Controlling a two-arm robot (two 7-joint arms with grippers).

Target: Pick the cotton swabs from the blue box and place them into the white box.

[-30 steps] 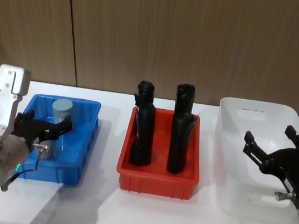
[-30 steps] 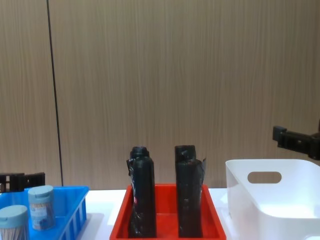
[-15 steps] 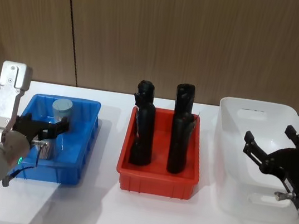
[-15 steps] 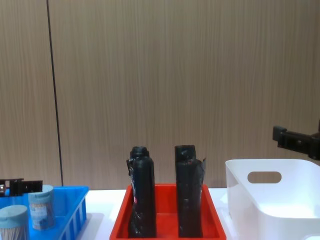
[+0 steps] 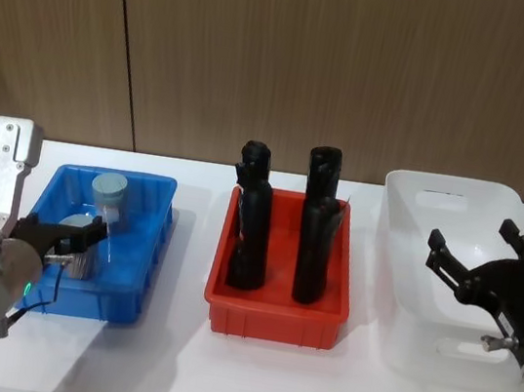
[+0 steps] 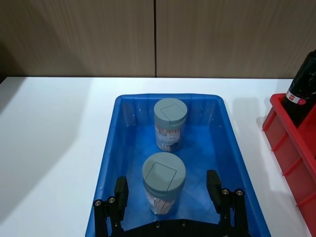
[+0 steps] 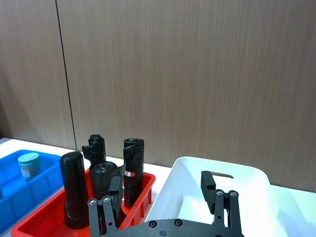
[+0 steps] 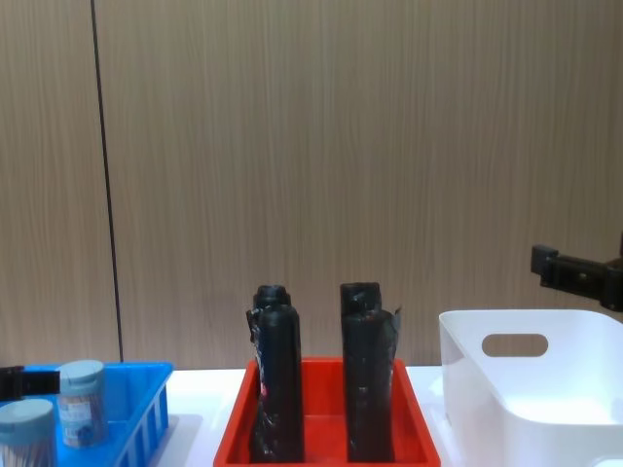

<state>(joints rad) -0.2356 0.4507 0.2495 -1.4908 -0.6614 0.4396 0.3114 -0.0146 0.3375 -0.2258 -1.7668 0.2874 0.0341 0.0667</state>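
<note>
**Left arm poised at the swabs.** From my remote seat, the left gripper [image 6: 167,185] hangs low in the near end of the blue box [image 6: 105,163]. Its jaws are spread wide and hold nothing, with one finger on either side of the near jar [image 6: 164,172] of cotton swabs. That jar stands upright, long axis vertical and lid up, directly between the fingers. A gap shows on each side, so nothing is touching it.

The far jar [image 6: 170,123] stands upright behind it, toward the back wall of the same box and apart from the first. The left arm is plainly the nearer one. The right gripper [image 5: 470,235] hovers over the white box [image 5: 410,194] at the other end of the table [image 5: 168,360], also wide open and empty. The red tray [image 5: 273,321] of black bottles [image 5: 250,244] sits between the two boxes.

The wrist camera gives me what matters most, the clearance on either side of the lid. The head camera cannot show that, because there the fingers overlap the jar and the gaps vanish. The chest camera adds a side-on look, with a dark fingertip [image 8: 10,382] beside the jars. From that I judge no further drop is needed before the jaws close on the jar's body. Both jars are yet to be moved.
</note>
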